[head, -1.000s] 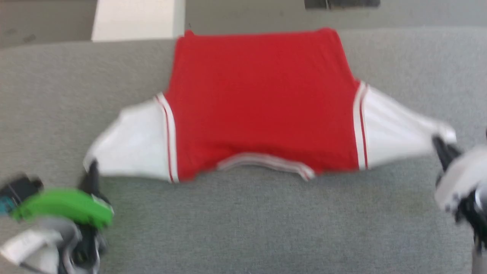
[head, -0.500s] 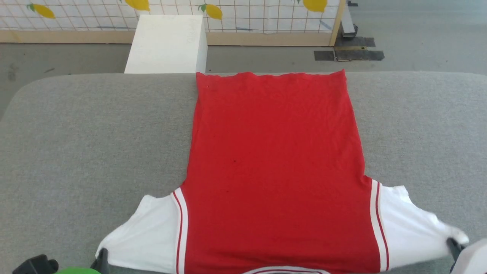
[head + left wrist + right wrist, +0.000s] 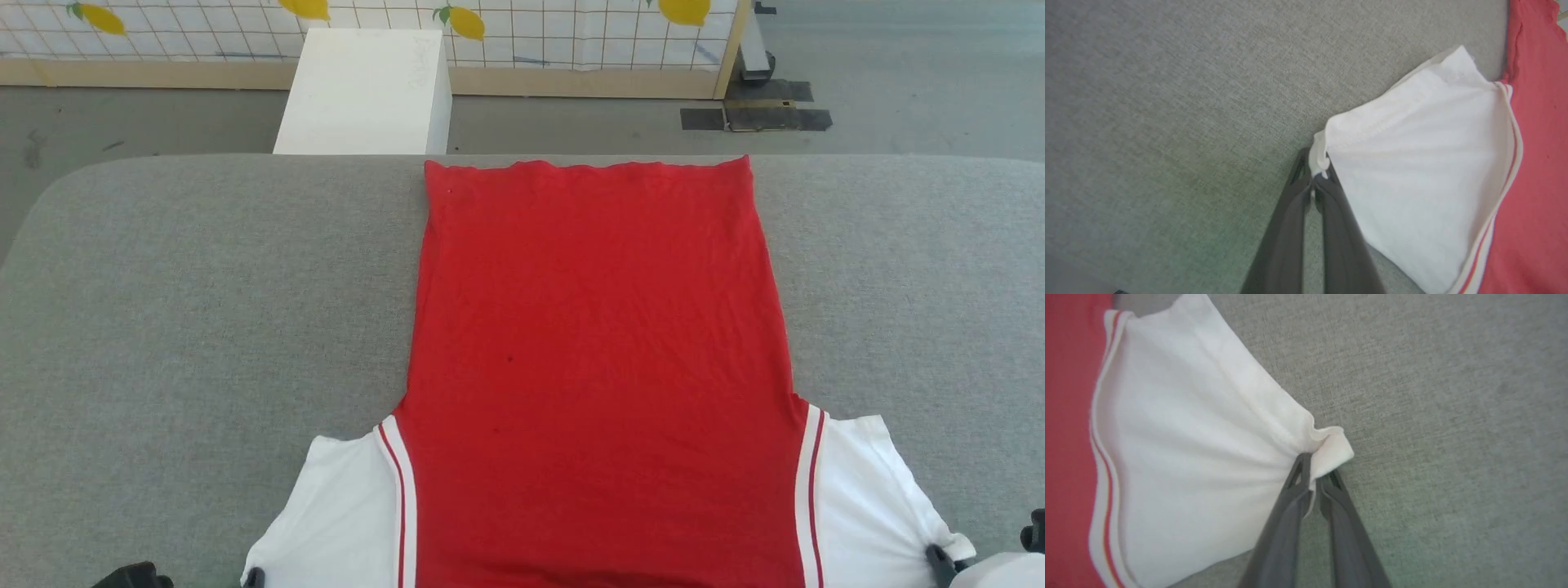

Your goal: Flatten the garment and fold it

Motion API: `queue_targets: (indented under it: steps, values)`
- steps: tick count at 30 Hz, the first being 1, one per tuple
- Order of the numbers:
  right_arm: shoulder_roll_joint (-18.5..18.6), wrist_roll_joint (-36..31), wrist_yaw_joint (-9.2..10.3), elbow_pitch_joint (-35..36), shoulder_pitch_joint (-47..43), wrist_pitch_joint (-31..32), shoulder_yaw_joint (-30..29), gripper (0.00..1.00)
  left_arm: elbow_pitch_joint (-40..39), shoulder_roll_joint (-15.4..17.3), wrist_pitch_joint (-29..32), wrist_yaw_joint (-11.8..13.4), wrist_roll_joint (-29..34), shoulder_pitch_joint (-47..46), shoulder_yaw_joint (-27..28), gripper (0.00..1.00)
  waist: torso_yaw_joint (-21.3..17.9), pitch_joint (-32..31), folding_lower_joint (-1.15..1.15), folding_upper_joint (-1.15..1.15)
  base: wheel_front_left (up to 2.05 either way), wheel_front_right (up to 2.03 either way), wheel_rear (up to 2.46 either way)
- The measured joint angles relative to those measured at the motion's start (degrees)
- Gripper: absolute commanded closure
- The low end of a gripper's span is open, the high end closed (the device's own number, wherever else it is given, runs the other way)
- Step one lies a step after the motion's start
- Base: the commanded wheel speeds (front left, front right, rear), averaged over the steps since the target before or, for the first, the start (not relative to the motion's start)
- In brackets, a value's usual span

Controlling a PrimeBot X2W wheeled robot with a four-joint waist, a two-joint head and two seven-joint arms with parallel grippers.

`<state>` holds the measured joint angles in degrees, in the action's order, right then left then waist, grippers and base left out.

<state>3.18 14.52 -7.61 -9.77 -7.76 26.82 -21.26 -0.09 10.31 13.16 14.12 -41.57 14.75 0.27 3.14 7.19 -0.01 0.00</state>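
Observation:
The garment (image 3: 596, 367), a red T-shirt with white sleeves and red-striped trim, lies flat on the grey table, plain red side up, its hem at the far edge. My left gripper (image 3: 1314, 177) is shut on the corner of the white left sleeve (image 3: 1412, 171); its tip shows at the bottom of the head view (image 3: 255, 578). At the lower right of that view, my right gripper (image 3: 939, 559) pinches the other sleeve. The right wrist view shows this gripper (image 3: 1314, 473) shut on the bunched corner of the right sleeve (image 3: 1188, 449). No letters or number show.
The grey fabric-covered table (image 3: 180, 310) spreads wide on both sides of the shirt. Beyond its far edge stands a white box (image 3: 363, 90) on the floor, with a lemon-patterned grid panel (image 3: 522, 33) behind it.
The head view has tilted up, so the shirt sits lower in it. Both sleeves have been drawn toward me and the shirt body now lies stretched long and smooth.

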Motion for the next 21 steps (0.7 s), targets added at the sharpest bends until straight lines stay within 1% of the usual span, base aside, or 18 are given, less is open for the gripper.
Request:
queue_targets:
  steps: [4,7,10,13,16,21]
  values:
    - [-0.1,0.6,0.01,0.7,1.2,-3.1,-0.4,0.00,0.5,0.0,-0.6,-0.7,0.1,-0.7,-0.5,1.00,0.6,0.2,0.00,0.00,0.00,0.00,0.00]
    - [-0.3,0.1,0.03,2.3,2.6,-6.7,-1.2,0.00,0.5,0.0,-1.0,-1.2,0.2,-1.0,-0.9,1.00,1.1,0.5,0.00,0.00,0.00,0.00,0.00]
    - [-0.3,-1.3,0.03,5.3,5.7,-10.5,-1.4,0.00,0.4,0.0,-1.5,-1.7,0.2,-1.7,-1.1,1.00,1.7,1.2,0.00,0.00,0.00,0.00,0.00]
    - [-0.1,-3.4,0.03,6.8,11.0,-13.4,-0.4,0.00,0.2,0.0,-2.1,-2.2,0.3,-2.7,-1.4,1.00,2.2,2.1,0.00,0.00,0.00,0.00,0.00]
    - [1.8,-4.4,0.03,6.0,17.5,-15.1,1.4,0.00,-0.7,0.0,-2.8,-2.8,0.7,-3.7,-2.0,1.00,2.8,3.4,0.00,0.00,0.00,0.00,0.00]
    - [6.5,-5.0,0.03,0.1,30.0,-15.0,4.5,0.00,-3.5,0.1,-3.8,-3.5,1.6,-6.6,-3.3,1.00,4.2,6.4,0.00,0.00,0.00,0.00,0.00]
